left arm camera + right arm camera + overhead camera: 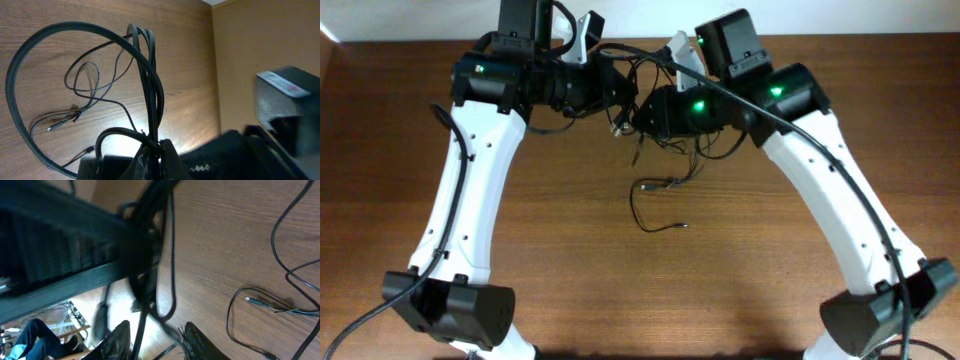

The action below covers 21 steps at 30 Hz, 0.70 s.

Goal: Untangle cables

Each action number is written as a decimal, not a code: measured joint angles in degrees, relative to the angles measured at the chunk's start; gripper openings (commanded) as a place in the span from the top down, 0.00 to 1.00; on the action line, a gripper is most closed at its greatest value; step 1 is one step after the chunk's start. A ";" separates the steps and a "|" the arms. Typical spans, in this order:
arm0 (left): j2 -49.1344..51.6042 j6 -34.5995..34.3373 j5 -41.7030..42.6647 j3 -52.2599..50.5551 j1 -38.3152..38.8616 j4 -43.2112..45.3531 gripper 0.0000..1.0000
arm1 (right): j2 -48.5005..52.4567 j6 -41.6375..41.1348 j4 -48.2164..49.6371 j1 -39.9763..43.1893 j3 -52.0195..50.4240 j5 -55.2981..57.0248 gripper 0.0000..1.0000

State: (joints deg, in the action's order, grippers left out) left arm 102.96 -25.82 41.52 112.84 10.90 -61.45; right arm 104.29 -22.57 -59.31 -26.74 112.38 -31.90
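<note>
Overhead, cables [660, 183] hang lifted off the tabletop [620, 290] so loops loosen: left pincer [152, 150] pinching the bundle, right pincer [156, 339] spread around strands.

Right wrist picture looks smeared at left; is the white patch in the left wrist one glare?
Right wrist view: the dark mass upper left is too near the lens and blurs; the cables on the table are sharp. Left wrist view: yes, glare off the table, plus a blurred black box at right. Overhead view: evenly lit, sharp.
</note>
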 measured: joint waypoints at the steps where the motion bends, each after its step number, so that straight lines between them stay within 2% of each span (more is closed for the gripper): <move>1: 0.00 -0.24 0.00 0.00 0.00 0.02 1.00 | 0.39 0.00 0.68 0.00 -0.02 -0.02 0.66; 2: 0.00 -0.70 0.00 0.00 0.00 0.11 1.00 | 0.61 -0.44 1.09 0.00 -0.02 -0.02 0.66; 3: 0.00 -1.03 0.00 0.00 0.00 0.22 1.00 | 0.68 -0.96 1.16 0.00 -0.02 -0.02 0.74; 5: 0.00 -1.27 -0.02 0.00 0.00 0.24 1.00 | 0.87 -1.42 1.75 0.00 -0.02 -0.04 0.96; 9: 0.00 -0.76 -0.96 0.00 0.00 0.37 1.00 | 0.87 -1.64 2.43 0.02 0.00 -0.87 0.96; 12: 0.00 2.40 -2.69 0.11 0.09 -1.84 1.00 | 0.87 -1.29 0.98 1.84 -0.02 -3.32 0.96; 17: 0.00 5.49 -12.24 0.11 0.42 -7.37 1.00 | -0.07 0.33 -2.27 12.68 -0.07 -5.70 0.96; 21: 0.00 7.04 -13.97 0.11 0.33 -7.34 1.00 | -2.67 2.10 -7.28 19.02 -0.07 -5.68 0.96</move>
State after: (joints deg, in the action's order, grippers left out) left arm 102.96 -18.79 27.55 112.95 11.22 -68.79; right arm 101.62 -20.47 -66.59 -7.73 112.31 -37.58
